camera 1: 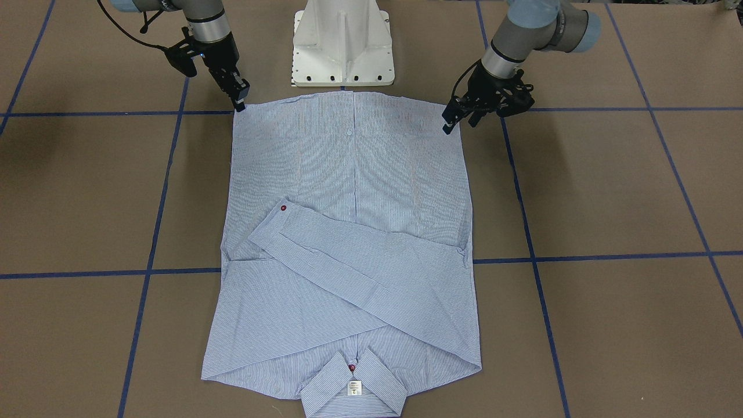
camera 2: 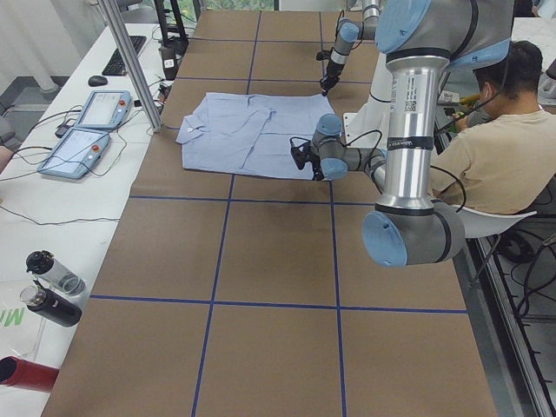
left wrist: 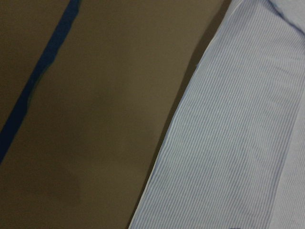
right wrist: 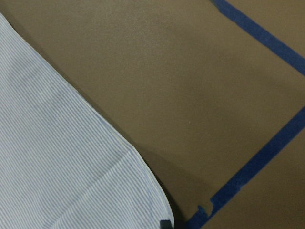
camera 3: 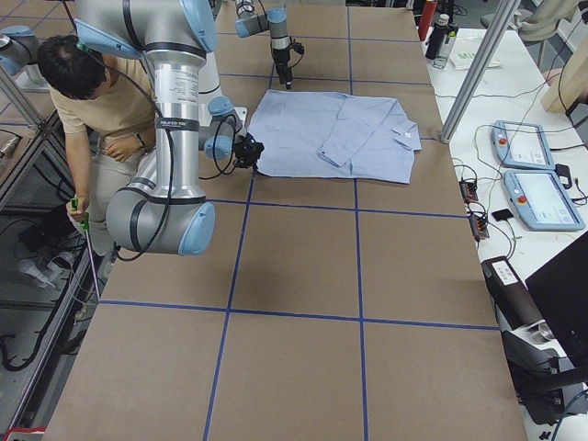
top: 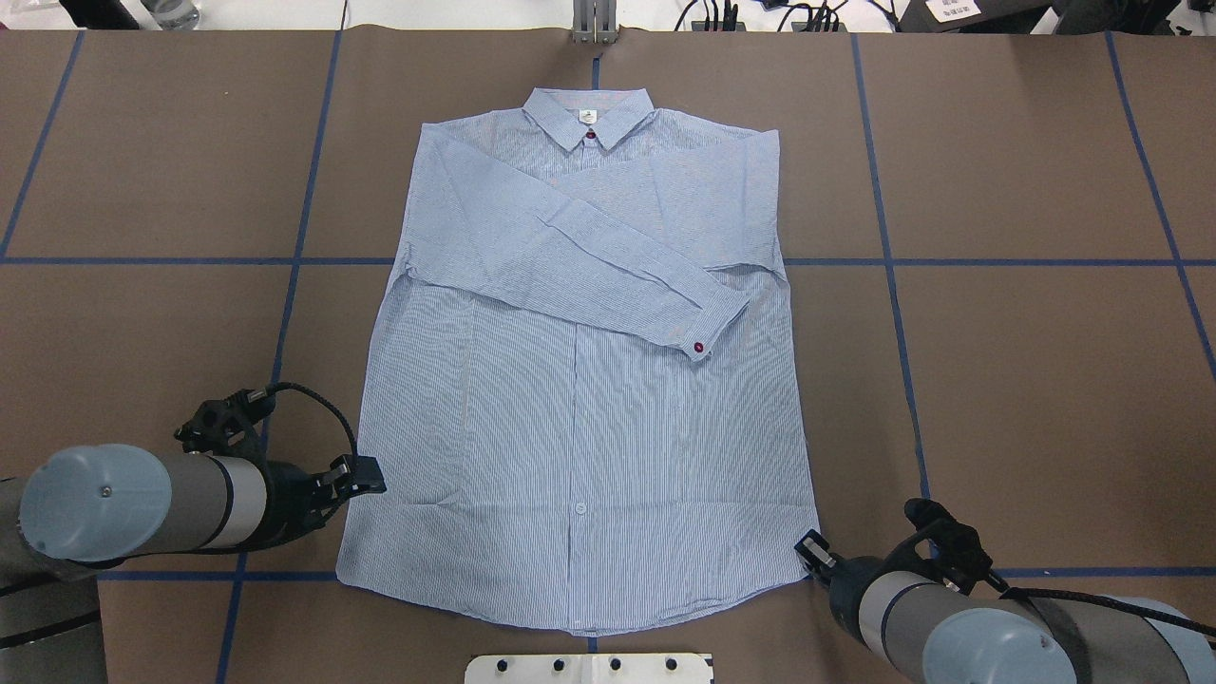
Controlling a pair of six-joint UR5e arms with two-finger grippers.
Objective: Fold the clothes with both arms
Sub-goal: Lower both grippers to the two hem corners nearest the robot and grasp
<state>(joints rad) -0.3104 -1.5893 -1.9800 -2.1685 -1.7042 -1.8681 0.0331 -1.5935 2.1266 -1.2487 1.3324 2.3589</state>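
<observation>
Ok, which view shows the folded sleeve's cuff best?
Overhead exterior: the cuff lies flat and unobstructed, its red button clear. Front-facing shows it nearly as well; the side views show it tiny; the wrist cameras miss it.

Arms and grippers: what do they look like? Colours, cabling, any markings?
Left arm and right arm: silver-grey tubes with light-blue joint caps. Black cables loop outside to the black two-finger left gripper and right gripper. A small printed label sits on the left arm's tube.
</observation>
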